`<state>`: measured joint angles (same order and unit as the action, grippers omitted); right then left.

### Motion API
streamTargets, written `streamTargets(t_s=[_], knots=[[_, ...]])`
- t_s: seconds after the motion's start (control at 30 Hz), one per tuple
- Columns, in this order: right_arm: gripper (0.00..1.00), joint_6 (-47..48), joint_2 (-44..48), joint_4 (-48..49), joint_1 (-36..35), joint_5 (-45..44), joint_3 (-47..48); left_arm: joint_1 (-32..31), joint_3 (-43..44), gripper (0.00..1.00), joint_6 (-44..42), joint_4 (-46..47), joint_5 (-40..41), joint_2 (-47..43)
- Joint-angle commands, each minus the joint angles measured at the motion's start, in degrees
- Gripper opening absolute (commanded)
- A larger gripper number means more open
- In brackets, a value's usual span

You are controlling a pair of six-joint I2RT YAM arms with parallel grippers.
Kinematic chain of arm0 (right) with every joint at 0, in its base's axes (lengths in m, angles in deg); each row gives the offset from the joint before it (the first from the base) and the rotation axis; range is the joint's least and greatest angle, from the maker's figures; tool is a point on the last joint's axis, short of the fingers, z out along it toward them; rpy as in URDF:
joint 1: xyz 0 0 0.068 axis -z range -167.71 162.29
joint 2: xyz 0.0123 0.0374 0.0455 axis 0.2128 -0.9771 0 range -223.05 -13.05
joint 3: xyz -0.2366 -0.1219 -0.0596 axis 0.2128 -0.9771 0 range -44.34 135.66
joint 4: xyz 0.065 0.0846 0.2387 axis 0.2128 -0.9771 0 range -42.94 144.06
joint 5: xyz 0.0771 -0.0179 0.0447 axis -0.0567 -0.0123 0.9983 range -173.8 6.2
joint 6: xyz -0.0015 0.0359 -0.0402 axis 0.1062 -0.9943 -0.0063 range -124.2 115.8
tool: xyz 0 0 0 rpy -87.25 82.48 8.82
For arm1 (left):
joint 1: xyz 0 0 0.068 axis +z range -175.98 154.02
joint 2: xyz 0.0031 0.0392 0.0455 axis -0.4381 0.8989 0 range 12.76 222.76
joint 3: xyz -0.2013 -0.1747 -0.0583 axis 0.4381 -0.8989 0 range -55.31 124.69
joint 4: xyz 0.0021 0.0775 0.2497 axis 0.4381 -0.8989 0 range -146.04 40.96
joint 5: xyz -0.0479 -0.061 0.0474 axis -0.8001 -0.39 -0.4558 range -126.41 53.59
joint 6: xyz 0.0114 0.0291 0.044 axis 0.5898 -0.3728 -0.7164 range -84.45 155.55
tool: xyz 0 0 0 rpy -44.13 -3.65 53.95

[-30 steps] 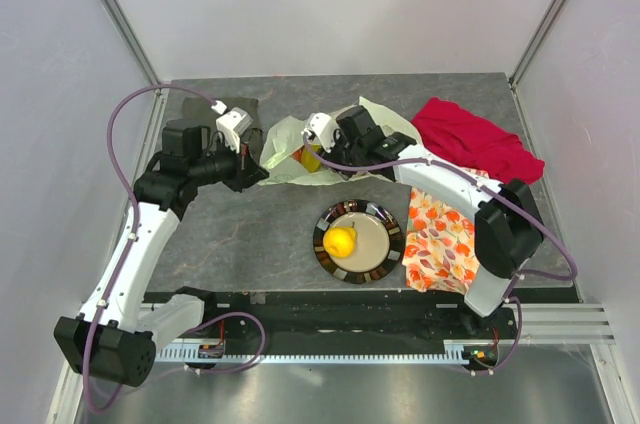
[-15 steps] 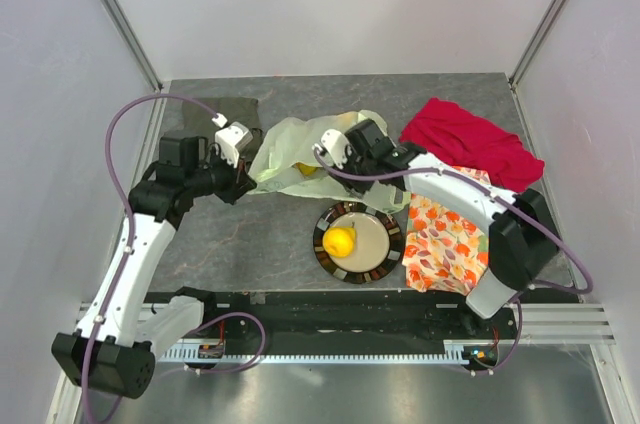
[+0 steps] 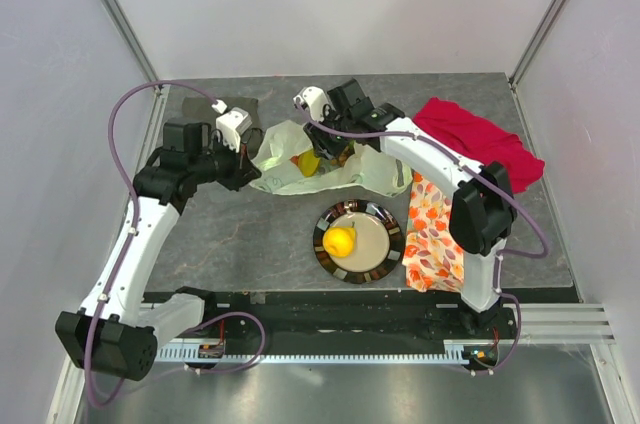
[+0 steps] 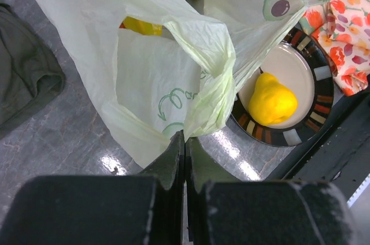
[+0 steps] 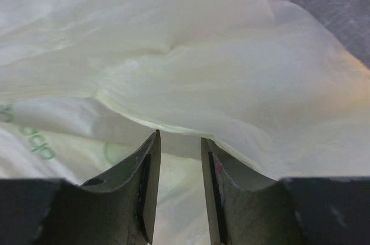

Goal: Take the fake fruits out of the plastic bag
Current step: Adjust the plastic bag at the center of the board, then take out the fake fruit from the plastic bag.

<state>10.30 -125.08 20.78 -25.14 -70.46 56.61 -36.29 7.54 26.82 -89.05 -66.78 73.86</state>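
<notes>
Left wrist view: your left gripper (image 4: 185, 141) is clenched on the plastic bag (image 4: 156, 83) rim, likely holding its mouth open beside the plate (image 4: 317, 73), while the right gripper (image 5: 179, 147), fingers slightly parted against the film, seems set to reach the yellow fruit (image 4: 140, 25) inside.

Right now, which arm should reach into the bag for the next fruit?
Right. The right arm hangs over the plastic bag with jaws apart and empty, near the yellow fruit inside. The left arm's jaws are shut on the bag's edge, so it is occupied.
</notes>
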Motion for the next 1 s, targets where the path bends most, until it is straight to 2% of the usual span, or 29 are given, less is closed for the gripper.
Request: streamTargets(t_s=[0.0, 0.13, 0.23, 0.27, 0.37, 0.47, 0.73, 0.97], knots=[[0.39, -6.15, 6.2, -0.13, -0.19, 7.92, -2.24, 0.2, 2.28, 0.02, 6.26, 4.05, -0.74, 0.86], [0.39, -9.22, 2.28, -2.05, -0.19, 9.68, -2.69, 0.2, 2.28, 0.02, 8.2, 5.55, -0.83, 1.83], [0.43, -16.85, -4.13, -3.81, 0.25, 9.51, 1.26, 0.2, 2.1, 0.02, 8.2, 6.34, -0.92, 2.62], [0.53, -19.57, -5.38, -3.99, 0.51, 8.46, 3.18, 0.2, 2.1, 0.02, 8.2, 6.43, -1.01, 2.71], [0.67, -23.45, -8.99, -2.94, 1.83, 5.82, 6.0, 0.29, 1.93, 0.01, 8.2, 5.73, -1.09, 2.71], [0.72, -32.22, -11.89, -1.1, 3.85, 6.08, 6.98, 0.29, 1.66, 0.01, 8.03, 4.5, -1.09, 2.44], [0.78, -44.72, -18.66, 4.0, 5.61, 9.59, 8.74, 0.29, 0.61, 0.02, 5.83, 1.17, -2.15, 1.48], [0.79, -49.4, -21.66, 8.31, 5.7, 13.81, 11.11, 0.29, -1.15, 0.02, 3.29, -3.32, -4.17, -0.36]])
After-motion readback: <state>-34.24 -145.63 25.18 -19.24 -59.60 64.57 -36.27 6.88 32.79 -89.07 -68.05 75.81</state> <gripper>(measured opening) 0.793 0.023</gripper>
